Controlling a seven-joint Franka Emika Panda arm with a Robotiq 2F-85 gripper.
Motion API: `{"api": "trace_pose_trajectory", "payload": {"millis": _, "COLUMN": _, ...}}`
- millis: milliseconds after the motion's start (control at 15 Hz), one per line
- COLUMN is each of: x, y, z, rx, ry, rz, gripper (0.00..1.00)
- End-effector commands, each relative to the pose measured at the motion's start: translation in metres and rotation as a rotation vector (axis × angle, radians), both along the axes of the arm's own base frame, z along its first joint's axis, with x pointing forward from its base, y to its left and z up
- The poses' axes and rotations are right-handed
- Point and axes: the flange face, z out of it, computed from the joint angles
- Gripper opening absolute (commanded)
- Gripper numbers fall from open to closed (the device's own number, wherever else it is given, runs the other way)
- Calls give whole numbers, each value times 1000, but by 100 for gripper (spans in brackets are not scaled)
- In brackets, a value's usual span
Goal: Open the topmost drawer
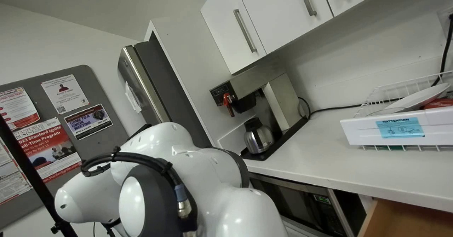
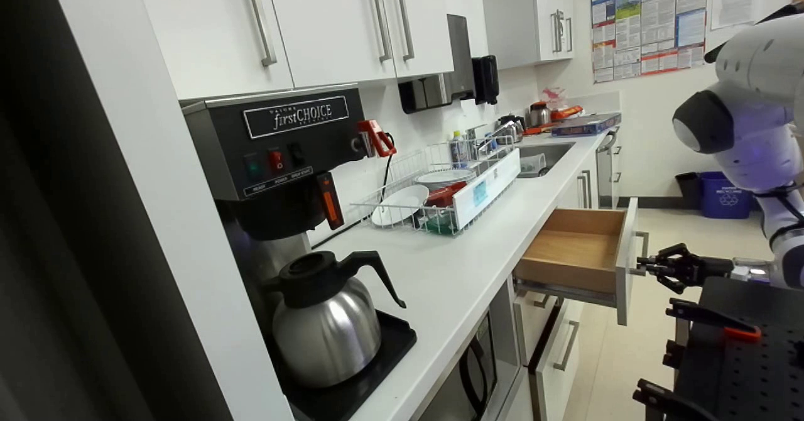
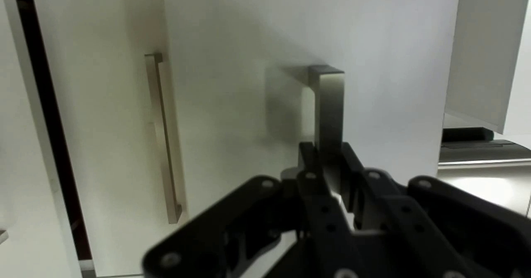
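- Reading "firstCHOICE" on the brewer (image 2: 286, 141) from here, "UNION MEETING" on a flyer (image 1: 88, 121).
- Dish rack (image 1: 384, 93) holding plates (image 2: 400, 206).
- Open drawer (image 2: 575, 251), handle (image 3: 330, 103) pinched by the gripper (image 3: 325, 157), fingers narrow.

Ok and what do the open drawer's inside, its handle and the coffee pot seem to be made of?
The drawer's inside: probably wood or veneered board, satin, from its honey-brown tone. Its handle: metal, likely steel or aluminium, with a dull, smooth grey sheen. The coffee pot: apparently stainless steel, satin, showing soft silvery highlights; its black top looks like plastic.
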Motion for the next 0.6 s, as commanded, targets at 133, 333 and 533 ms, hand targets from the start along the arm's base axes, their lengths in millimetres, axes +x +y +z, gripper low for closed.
{"api": "trace_pose_trajectory", "payload": {"millis": 133, "x": -51, "y": -18, "z": -43, "rx": 0, "ry": 132, "rz": -64, "gripper": 4}}
{"api": "trace_pose_trajectory", "payload": {"millis": 333, "x": -58, "y": -20, "z": -40, "rx": 2, "ry": 132, "rz": -63, "gripper": 4}}
{"api": "trace_pose_trajectory", "payload": {"millis": 533, "x": -57, "y": -22, "z": -32, "rx": -10, "ry": 138, "rz": -45, "gripper": 4}}
